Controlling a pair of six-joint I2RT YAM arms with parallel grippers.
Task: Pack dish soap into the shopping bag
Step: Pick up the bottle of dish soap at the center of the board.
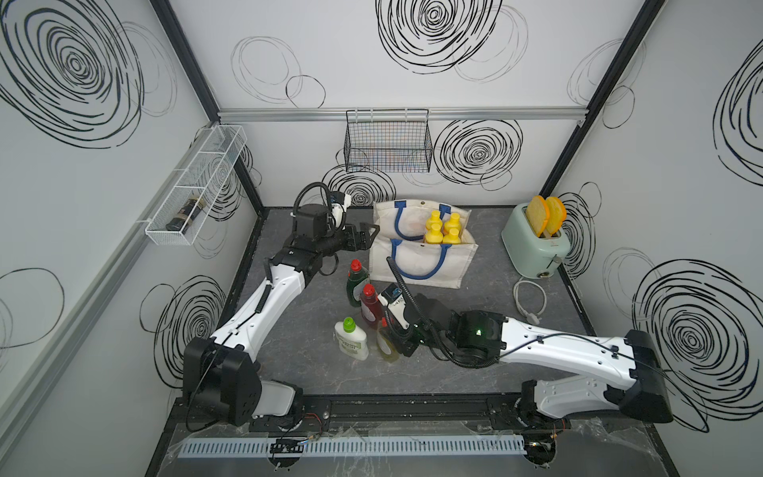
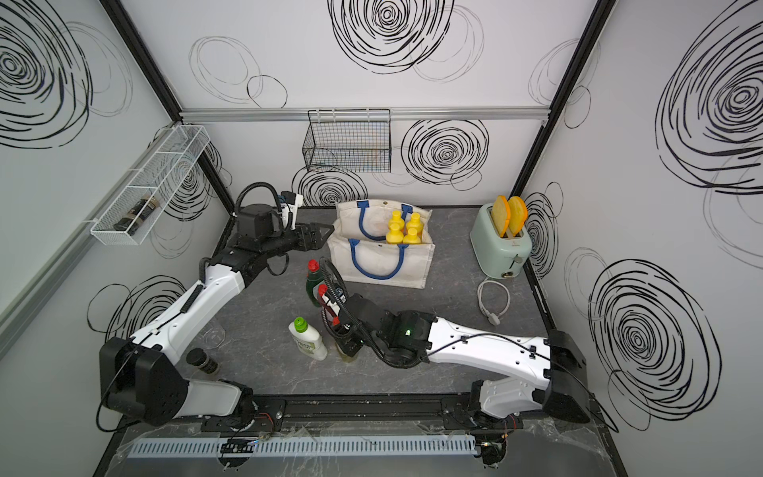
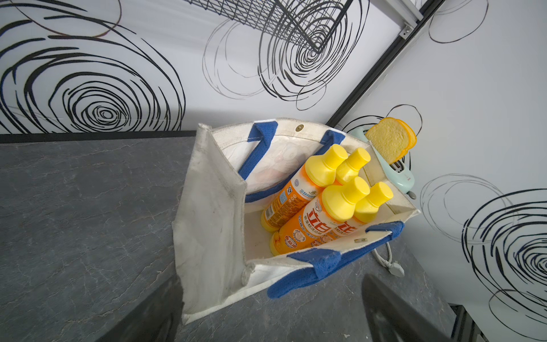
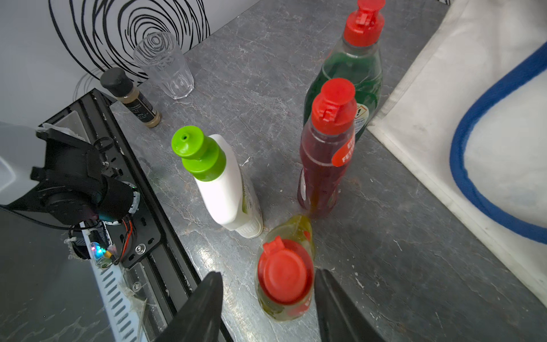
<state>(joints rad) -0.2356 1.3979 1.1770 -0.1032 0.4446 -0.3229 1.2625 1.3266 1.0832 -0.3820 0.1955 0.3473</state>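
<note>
The right arm reaches low across the table from its base, wrist bent down, and the right gripper [image 4: 266, 281] straddles the red cap of the yellow-green bottle [image 4: 291, 231]: one finger is against the cap, the other a little clear, so it is not clamped. The left arm extends toward the back, its wrist turned sideways. The left gripper [image 1: 373, 237] is spread wide and empty just beside the shopping bag [image 1: 417, 268], which holds four orange bottles [image 3: 299, 225].
</note>
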